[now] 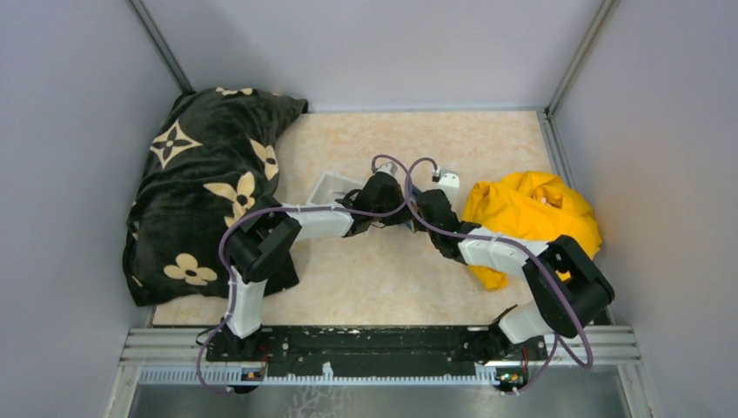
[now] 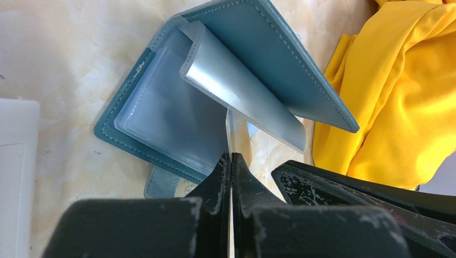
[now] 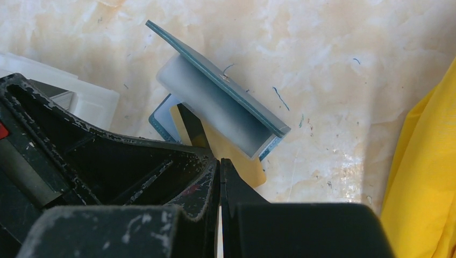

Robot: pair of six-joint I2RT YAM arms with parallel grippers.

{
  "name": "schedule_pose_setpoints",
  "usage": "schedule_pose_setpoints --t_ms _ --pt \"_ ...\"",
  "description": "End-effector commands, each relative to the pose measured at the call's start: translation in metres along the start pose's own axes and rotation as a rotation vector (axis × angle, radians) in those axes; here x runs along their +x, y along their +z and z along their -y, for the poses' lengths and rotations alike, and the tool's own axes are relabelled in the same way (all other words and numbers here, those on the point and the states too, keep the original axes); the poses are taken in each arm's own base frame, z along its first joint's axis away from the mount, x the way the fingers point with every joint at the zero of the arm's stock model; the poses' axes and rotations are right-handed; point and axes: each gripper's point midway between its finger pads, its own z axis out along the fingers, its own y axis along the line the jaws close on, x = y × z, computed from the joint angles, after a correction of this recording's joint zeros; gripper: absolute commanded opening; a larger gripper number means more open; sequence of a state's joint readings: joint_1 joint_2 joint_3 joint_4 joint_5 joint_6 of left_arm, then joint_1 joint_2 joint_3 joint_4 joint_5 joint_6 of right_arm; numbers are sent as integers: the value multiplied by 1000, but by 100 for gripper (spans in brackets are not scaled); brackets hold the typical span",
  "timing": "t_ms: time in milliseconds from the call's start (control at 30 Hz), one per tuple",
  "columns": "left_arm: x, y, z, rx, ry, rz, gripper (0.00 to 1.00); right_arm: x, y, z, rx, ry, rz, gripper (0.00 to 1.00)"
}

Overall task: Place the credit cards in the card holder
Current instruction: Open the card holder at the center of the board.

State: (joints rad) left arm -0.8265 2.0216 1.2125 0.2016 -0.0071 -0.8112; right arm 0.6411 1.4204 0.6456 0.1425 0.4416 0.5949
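Note:
The teal card holder (image 2: 161,102) lies open on the table with one cover (image 2: 290,70) raised and clear sleeves showing; it also shows in the right wrist view (image 3: 226,97). My left gripper (image 2: 231,157) is shut on a yellow-tan credit card (image 2: 240,137), held edge-on with its far end at the holder's fold. The same card shows in the right wrist view (image 3: 236,156). The holder's stitched tab pokes out from under it. My right gripper (image 3: 219,161) is shut, right beside the left gripper and just before the held card. In the top view the arms hide the holder.
A white plastic tray (image 1: 331,185) sits just left of the holder; it also shows in the left wrist view (image 2: 16,161). A crumpled yellow cloth (image 1: 531,213) lies close on the right. A black patterned blanket (image 1: 209,183) covers the left side.

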Motion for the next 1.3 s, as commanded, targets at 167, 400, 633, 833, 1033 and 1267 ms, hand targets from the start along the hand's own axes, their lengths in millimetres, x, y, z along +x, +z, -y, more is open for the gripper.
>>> schedule_pose_setpoints --t_ms 167,400,633,833,1033,1267 --pt "15 4 -31 -68 -2 -43 0 -5 15 -18 -42 12 35 0" --pt "15 3 -36 -74 -11 -47 0 -22 29 -22 -28 -8 100 0" --pt "23 2 -50 -100 -28 -62 0 -51 38 -24 -33 8 167 0" --pt "25 2 -57 -113 -35 -67 0 -65 49 -16 -9 11 178 0" --pt "25 4 -62 -123 -39 -73 0 -72 62 3 41 31 157 0" --pt "26 3 -68 -134 -45 -85 0 -51 89 19 111 25 37 0"
